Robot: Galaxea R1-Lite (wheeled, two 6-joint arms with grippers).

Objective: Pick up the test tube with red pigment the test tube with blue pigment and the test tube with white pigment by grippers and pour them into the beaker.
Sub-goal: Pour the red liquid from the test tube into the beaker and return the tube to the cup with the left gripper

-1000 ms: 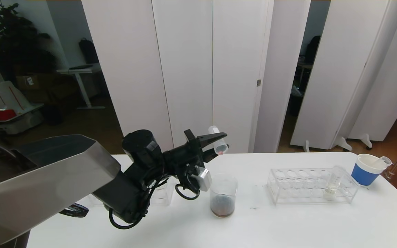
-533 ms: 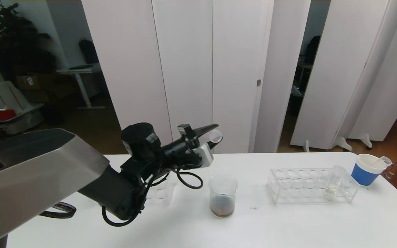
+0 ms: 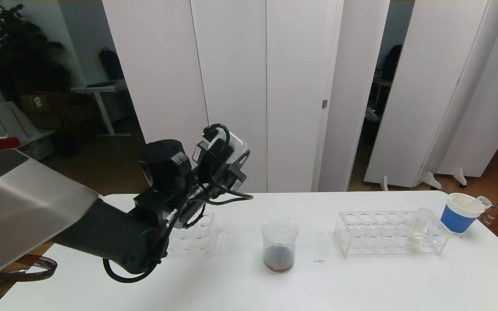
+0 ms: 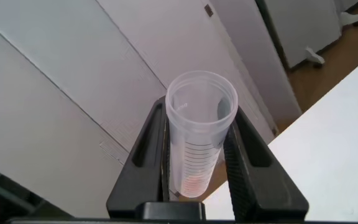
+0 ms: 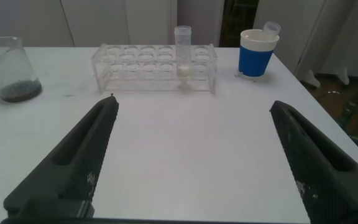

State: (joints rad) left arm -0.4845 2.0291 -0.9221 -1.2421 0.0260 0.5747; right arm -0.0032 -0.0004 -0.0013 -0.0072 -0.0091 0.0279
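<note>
Fingers of the left gripper [image 4: 197, 152] pinch a small clear tube [image 4: 199, 134] on both sides, mouth up and well above the surface [image 3: 361, 280], left of the beaker; I judge it is held upright because it has nothing left to pour, with only a faint red film at its bottom. Largest of the task's things, the beaker [image 3: 279, 245] stands alone mid-surface, clear and wide with a flared rim, a dark brownish pool at its base, placed where either arm could tip into it. To its right a clear rack [image 3: 387, 233] holds the test tube with white pigment [image 3: 419, 226] upright in the slot next to the right end one, graduated, with pale liquid low inside, presumably parked for the right arm. Beyond it a blue-banded paper cup [image 3: 461, 214] carries an empty tube, likely a discard spot. The right gripper [image 5: 191, 155] hovers low over the surface facing that rack, fingers spread wide and holding nothing.
</note>
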